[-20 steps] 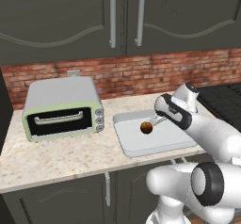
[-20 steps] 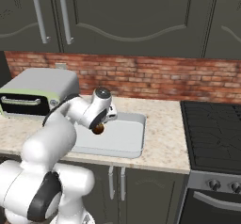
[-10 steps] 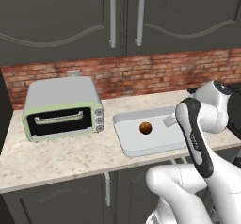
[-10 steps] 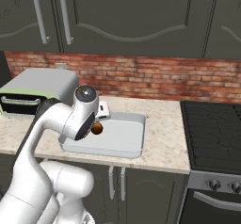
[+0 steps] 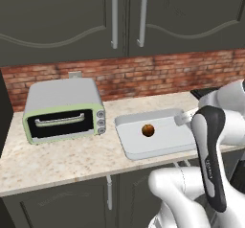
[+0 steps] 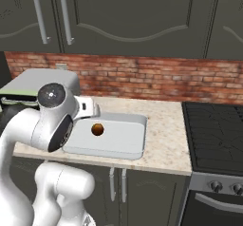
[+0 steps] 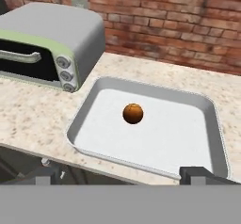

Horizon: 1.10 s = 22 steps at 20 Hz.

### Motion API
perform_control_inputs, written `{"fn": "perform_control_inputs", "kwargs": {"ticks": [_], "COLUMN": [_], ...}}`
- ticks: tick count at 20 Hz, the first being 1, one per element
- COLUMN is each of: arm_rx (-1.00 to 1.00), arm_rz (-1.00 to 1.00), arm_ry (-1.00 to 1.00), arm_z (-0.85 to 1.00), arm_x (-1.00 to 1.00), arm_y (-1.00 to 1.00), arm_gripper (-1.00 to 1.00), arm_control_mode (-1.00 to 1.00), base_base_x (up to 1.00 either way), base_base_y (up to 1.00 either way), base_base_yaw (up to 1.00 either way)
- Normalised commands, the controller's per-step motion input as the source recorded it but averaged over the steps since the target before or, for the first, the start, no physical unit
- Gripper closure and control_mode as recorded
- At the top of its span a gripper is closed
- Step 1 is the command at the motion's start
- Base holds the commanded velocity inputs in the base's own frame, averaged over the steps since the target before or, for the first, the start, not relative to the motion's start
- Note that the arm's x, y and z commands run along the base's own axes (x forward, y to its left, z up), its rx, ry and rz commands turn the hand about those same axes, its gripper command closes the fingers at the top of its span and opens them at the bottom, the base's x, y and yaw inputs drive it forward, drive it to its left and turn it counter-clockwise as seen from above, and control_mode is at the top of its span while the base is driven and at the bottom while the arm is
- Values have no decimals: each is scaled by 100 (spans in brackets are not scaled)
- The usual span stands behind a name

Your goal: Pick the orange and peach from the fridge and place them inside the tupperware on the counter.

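Nearest the robot, at the front edge of the counter (image 7: 42, 119), the gripper (image 7: 122, 173) sits raised and pulled back from the tray; in the hand view its two dark fingertips (image 7: 200, 173) stand wide apart with nothing between them, so the fingers are open and empty.

Just beyond them lies the tupperware (image 5: 165, 148), a shallow pale tray on the beige stone. The orange (image 7: 133, 113) rests on the tray floor, a little left of its middle, clear of every wall and apart from the gripper. Its colour is a dull, even brownish-orange, with no yellow patch, so I take it for the orange and not the peach.

To the left of the tray, further back, stands a pale green toaster oven (image 5: 62, 109), its door shut. A black stove (image 6: 216, 127) lies on the right past the counter's end. Behind everything runs the brick wall (image 6: 156, 78), with dark upper cabinets (image 5: 124, 16) above.

As I judge it, half the task is done: one fruit is delivered and released. What is left is to fetch the peach from the fridge and set it in the same tray beside the orange.
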Motion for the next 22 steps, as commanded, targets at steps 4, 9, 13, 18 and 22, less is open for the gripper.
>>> {"fn": "perform_control_inputs", "kwargs": {"ticks": [4, 9, 13, 18, 22], "arm_rx": [0, 0, 0, 0, 0], "arm_rz": [0, 0, 0, 0, 0], "arm_ry": [8, 2, 0, 0, 0], "arm_z": [69, 8, 0, 0, 0], "arm_x": [-37, -6, 0, 0, 0], "arm_y": [-8, 0, 0, 0, 0], "arm_gripper": [-100, -100, -100, -100, -100], "arm_control_mode": [-100, 100, 100, 100, 100], "base_base_x": [0, -60, -100, -98, -39], "base_base_y": [0, 0, 0, 24, 87], "base_base_yaw": [0, 0, 0, 3, 4]}}
